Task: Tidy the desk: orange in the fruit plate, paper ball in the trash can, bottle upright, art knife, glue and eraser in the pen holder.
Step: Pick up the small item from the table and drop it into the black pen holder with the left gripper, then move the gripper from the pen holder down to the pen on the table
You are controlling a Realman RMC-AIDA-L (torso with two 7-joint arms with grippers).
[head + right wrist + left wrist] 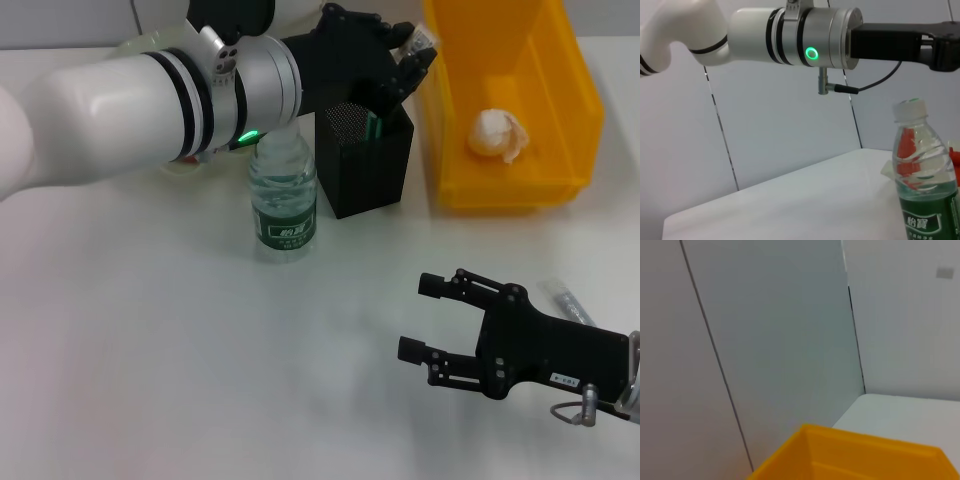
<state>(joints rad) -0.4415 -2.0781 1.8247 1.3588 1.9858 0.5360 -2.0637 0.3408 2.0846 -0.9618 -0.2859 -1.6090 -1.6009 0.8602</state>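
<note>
White desk (180, 360) before you: your left gripper (405, 70) hovers above the pen holder (365, 165), pinching a small pale item. Bottle (284, 200) stands upright just left. Paper ball (497, 135) lies in the trash can (515, 190). Near right, your right gripper (428, 318) rests spread.

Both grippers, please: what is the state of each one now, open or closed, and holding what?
Left gripper: above the pen holder, closed on a small whitish item, unidentifiable.
Right gripper: open, empty, low over the desk.
</note>
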